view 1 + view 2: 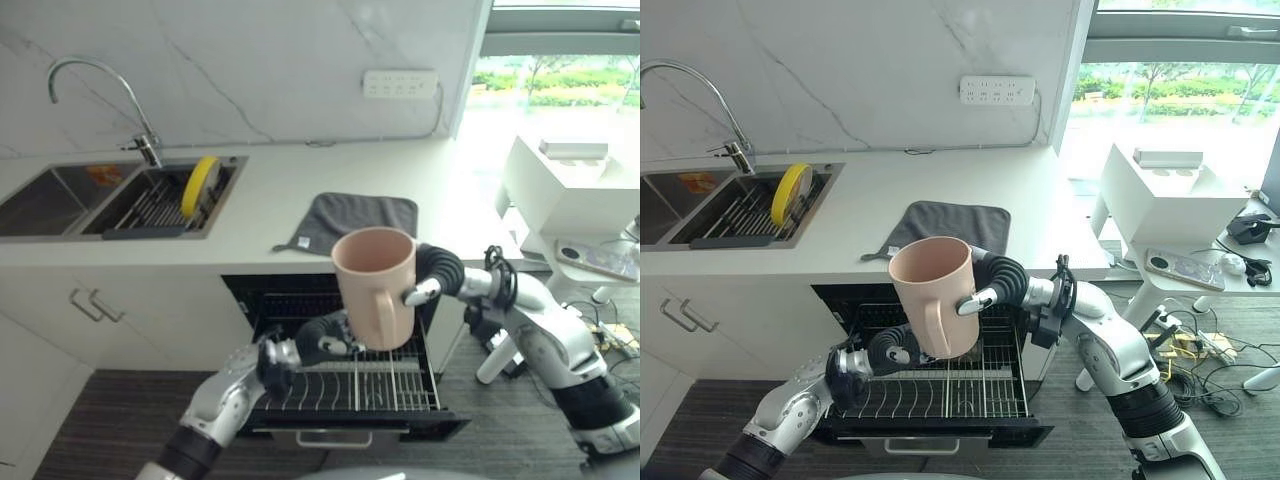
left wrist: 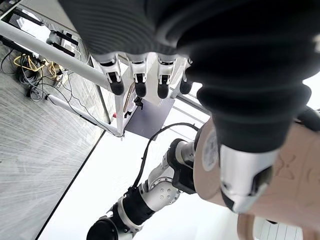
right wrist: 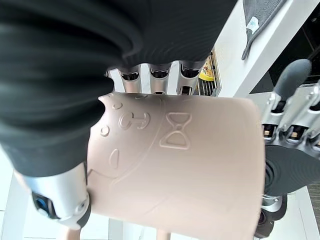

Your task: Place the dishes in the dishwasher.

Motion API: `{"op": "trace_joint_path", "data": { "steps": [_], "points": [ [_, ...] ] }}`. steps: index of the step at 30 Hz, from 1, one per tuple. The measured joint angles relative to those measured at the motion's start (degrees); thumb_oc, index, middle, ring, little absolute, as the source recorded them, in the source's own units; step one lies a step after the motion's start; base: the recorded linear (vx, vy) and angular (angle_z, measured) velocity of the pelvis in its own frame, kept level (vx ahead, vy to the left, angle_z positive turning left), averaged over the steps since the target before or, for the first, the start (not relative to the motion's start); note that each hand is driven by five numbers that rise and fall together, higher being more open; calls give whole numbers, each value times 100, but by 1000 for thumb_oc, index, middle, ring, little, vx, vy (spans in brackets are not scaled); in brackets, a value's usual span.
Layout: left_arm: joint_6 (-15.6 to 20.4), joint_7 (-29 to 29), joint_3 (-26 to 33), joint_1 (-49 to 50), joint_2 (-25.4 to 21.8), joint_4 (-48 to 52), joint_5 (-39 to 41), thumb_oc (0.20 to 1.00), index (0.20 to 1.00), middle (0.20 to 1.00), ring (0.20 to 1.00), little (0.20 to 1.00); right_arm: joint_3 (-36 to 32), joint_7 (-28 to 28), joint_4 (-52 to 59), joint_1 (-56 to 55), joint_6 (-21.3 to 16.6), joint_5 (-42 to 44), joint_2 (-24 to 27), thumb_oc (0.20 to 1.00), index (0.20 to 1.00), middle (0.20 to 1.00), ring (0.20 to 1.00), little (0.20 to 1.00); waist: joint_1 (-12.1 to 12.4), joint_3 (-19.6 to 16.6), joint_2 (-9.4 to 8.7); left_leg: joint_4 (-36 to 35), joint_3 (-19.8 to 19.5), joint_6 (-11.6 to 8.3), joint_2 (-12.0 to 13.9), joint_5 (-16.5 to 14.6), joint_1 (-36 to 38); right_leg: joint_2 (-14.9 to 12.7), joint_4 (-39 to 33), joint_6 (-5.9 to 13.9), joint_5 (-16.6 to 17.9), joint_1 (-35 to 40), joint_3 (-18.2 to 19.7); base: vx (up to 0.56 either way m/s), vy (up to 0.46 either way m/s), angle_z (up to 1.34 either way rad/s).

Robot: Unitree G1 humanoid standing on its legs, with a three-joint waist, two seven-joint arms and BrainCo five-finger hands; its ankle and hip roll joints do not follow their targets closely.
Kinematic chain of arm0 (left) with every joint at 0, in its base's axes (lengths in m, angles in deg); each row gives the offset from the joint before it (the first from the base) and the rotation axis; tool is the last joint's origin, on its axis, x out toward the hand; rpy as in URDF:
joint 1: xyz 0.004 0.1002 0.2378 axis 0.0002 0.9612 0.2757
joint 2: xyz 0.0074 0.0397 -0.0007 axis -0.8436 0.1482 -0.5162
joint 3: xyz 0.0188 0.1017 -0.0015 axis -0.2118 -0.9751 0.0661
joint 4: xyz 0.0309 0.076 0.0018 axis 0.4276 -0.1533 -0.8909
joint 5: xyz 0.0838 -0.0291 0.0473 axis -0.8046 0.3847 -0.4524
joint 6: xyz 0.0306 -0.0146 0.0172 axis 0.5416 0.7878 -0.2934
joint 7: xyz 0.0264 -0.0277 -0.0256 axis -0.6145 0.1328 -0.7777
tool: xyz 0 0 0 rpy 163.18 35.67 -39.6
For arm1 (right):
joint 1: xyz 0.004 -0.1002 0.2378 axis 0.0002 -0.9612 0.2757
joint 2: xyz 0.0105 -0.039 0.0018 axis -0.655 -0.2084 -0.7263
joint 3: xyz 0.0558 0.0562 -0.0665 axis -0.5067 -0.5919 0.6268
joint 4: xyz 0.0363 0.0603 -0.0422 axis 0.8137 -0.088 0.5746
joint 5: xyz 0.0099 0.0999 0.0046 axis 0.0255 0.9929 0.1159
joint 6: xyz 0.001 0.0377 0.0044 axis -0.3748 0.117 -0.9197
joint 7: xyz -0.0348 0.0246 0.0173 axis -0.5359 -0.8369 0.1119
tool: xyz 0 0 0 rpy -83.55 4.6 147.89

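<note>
Gripping the pink mug [image 1: 374,285] at frame centre, the right hand [image 1: 428,283] is curling round it above the open dishwasher rack [image 1: 350,385]; the left hand [image 1: 322,341], fingers straight, is touching its base, grey cloth [image 1: 350,221] behind.

Matt pink mug, wire rack, stone-look tabletop

The mug [image 1: 374,285] looks like matt, smooth plastic with raised relief shapes; below it the dishwasher rack [image 1: 350,385] is thin metal wire. Behind the mug, a grey cloth [image 1: 350,221] lies soft on the smooth white tabletop [image 1: 280,195]; the sink [image 1: 60,200] is brushed metal.

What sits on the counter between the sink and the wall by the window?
In the left eye view, a grey cloth lies flat on the white counter, between the sink and the window-side wall. The rest of that stretch is bare.
</note>
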Motion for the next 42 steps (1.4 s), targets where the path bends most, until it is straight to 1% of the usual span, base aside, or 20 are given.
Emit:
{"op": "trace_joint_path", "data": {
  "steps": [5,10,13,15,18,20,22,24,26,28,30,32,34,35,36,38,39,40,41,42],
  "points": [
    [7,216,266,263,61,-324,-9,1000,1000,1000,1000,1000,-389,-203,-9,-165,-160,10,-95,200,200,200,200,200,3,4,-6,-32,4,1,2,-3,-1,-1,0,6,-5,-5,4,0,0,0],
    [54,639,891,438,180,-392,-3,1000,1000,1000,1000,1000,-660,-459,-9,-498,-409,178,-111,200,200,200,200,200,21,11,-21,-32,5,3,2,-8,-3,2,0,7,-6,-11,6,0,0,0],
    [148,975,939,478,247,-391,6,1000,1000,1000,1000,1000,-668,-519,2,-631,-493,200,-141,200,200,200,200,200,33,13,-34,-32,1,3,1,-17,-5,2,2,30,-25,-9,6,0,0,0],
    [156,1479,1321,509,563,-444,48,1000,1000,1000,1000,1000,-810,-609,-13,-780,-494,216,-273,200,200,200,200,200,45,29,-78,-29,-13,9,1,-37,-11,27,27,24,-31,-18,10,0,0,0],
    [191,1921,1425,541,565,-469,58,1000,1000,1000,1000,1000,-852,-712,-27,-904,-574,217,-350,200,200,200,200,200,55,80,-153,64,-67,13,23,-40,-45,23,497,-2,-289,-221,16,-36,-28,9],
    [303,2193,1510,512,543,-464,2,1000,1000,1000,1000,1000,-881,-721,-118,-944,-685,216,-465,200,200,200,200,200,82,198,-283,653,-158,8,115,-264,-425,-19,1132,-55,-583,-591,-14,-97,-29,17],
    [376,2426,1529,294,402,-461,3,1000,1000,1000,1000,1000,-958,-801,-252,-909,-769,210,-460,200,200,200,200,200,221,561,-363,1420,-250,-16,248,-546,-879,-36,1832,-148,-918,-1009,-19,-111,9,14],
    [376,2545,1528,137,344,-426,5,1000,1000,1000,1000,1000,-1050,-862,-272,-783,-812,209,-463,200,200,200,200,200,323,913,-262,2031,-340,-55,362,-753,-1232,-59,2468,-244,-1197,-1362,-5,-59,55,11],
    [368,2671,1509,65,362,-347,5,1000,1000,1000,1000,1000,-1056,-985,-365,-625,-881,203,-460,200,200,200,200,200,322,1218,-107,2456,-429,-77,414,-903,-1439,-146,3048,-371,-1515,-1619,13,-35,87,8],
    [376,2833,1509,62,343,-320,-31,1000,1000,1000,1000,1000,-1058,-1136,-514,-595,-898,106,-451,200,200,200,200,200,289,1322,-5,2595,-431,-88,458,-960,-1486,-164,3295,-419,-1629,-1707,16,-36,80,2],
    [447,2995,1509,62,297,-212,-321,1000,1000,1000,1000,1000,-1057,-1250,-529,-594,-914,-62,-445,200,200,200,200,200,279,1380,52,2661,-393,-98,493,-988,-1507,-156,3453,-461,-1697,-1778,50,9,70,-10],
    [677,3263,1462,62,45,-130,-1073,1000,1000,1000,1000,1000,-1050,-1394,-557,-587,-989,-218,-436,200,200,200,200,200,277,1463,65,2990,-329,-139,560,-1164,-1531,-141,3791,-415,-1831,-1843,157,43,50,-20],
    [814,3515,1487,59,-168,-135,-1748,1000,1000,1000,1000,1000,-1063,-1535,-588,-616,-1020,-291,-409,200,200,200,200,200,233,1480,113,3221,-349,-169,605,-1316,-1531,-135,4017,-447,-1977,-1843,176,98,90,-8],
    [871,3654,1485,62,-496,-142,-2556,1000,1000,1000,1000,1000,-1065,-1678,-651,-630,-1051,-345,-373,200,200,200,200,200,182,1493,159,3318,-408,-168,606,-1327,-1530,-139,4112,-465,-2048,-1826,181,121,110,7],
    [871,3717,1481,54,-680,-141,-2920,1000,1000,1000,1000,1000,-1062,-1784,-692,-692,-1072,-361,-300,200,200,200,200,200,164,1495,207,3352,-466,-179,598,-1356,-1497,-141,4156,-468,-2075,-1786,171,142,99,6],
    [854,3765,1409,54,-698,-140,-3158,1000,1000,1000,1000,1000,-1064,-1851,-719,-735,-1115,-468,-222,200,200,200,200,200,131,1492,308,3364,-440,-178,617,-1363,-1446,-168,4177,-459,-2101,-1740,170,139,54,2],
    [845,3768,1292,55,-669,-138,-3157,1000,1000,1000,1000,1000,-1061,-1851,-730,-805,-1115,-525,-218,200,200,200,200,200,123,1491,320,3315,-405,-176,610,-1371,-1325,-182,4195,-464,-2113,-1650,160,175,35,-3],
    [841,3783,1296,57,-645,-135,-3152,1000,1000,1000,1000,1000,-1068,-1853,-709,-826,-1120,-569,-215,200,200,200,200,200,118,1492,323,3356,-388,-207,634,-1390,-1318,-175,4232,-542,-2197,-1654,173,128,44,0],
    [870,3923,1343,217,-577,52,-3147,1000,1000,1000,1000,1000,-1136,-1852,-435,-1084,-1118,-572,-192,200,200,200,200,200,102,1521,340,3772,-335,-241,733,-1580,-1449,-183,4560,-571,-2388,-1718,183,-17,38,-6],
    [968,4071,1306,417,-526,198,-3142,1000,1000,1000,1000,1000,-1179,-1840,-241,-1260,-1119,-572,-158,200,200,200,200,200,104,1560,349,4122,-361,-246,770,-1764,-1700,-217,4959,-597,-2552,-2037,259,-198,46,-6]
  ]
}}
